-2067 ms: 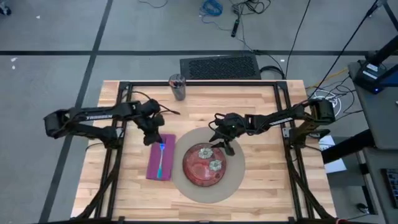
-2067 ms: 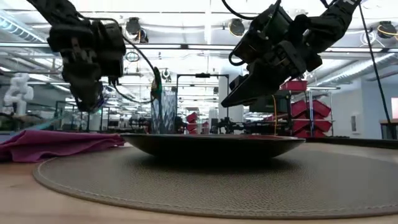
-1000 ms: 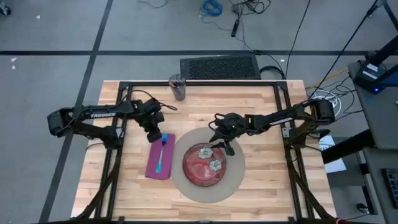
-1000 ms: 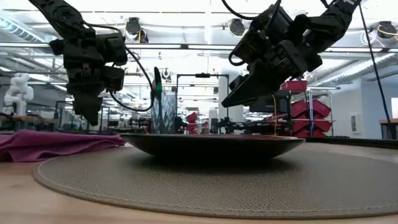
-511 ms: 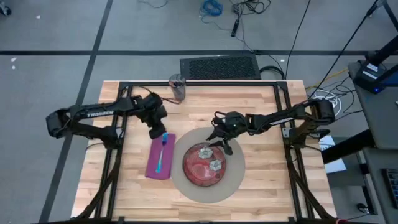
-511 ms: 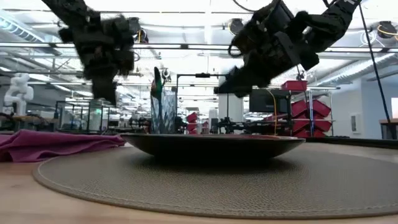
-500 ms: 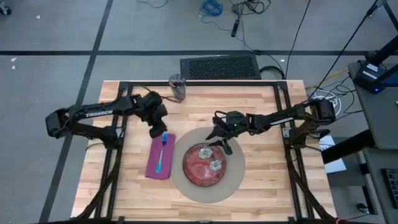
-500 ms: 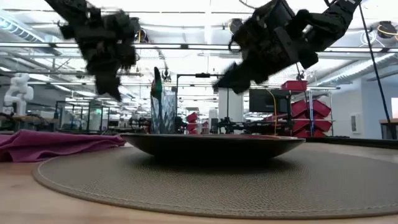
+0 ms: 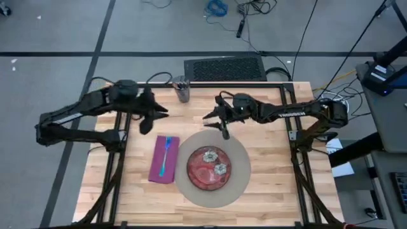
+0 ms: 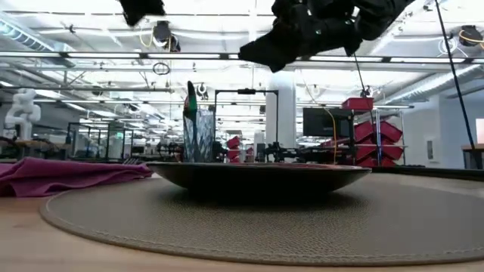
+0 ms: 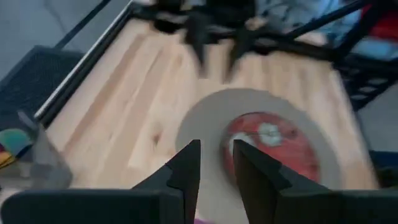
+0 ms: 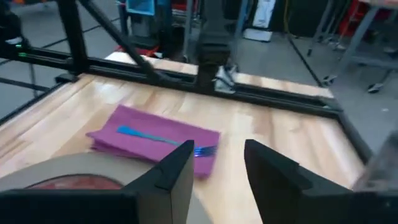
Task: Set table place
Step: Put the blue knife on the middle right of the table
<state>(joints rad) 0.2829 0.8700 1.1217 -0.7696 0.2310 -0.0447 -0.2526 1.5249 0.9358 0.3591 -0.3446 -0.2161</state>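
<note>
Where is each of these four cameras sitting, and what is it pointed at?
High view: overhead, straight down on the table; both arms show.
Low view: tabletop height, across the plate into the room; arms overhead.
Left wrist: behind the left claw, facing the plate.
Right wrist: behind the right claw, facing the purple napkin.
All four share the round mat.

A red plate (image 9: pixel 208 168) sits on a round mat (image 9: pixel 238 150). Just beside it, a blue fork (image 9: pixel 165 156) lies on a purple napkin (image 9: pixel 157 172). A glass (image 9: pixel 182 88) stands near the far edge.
</note>
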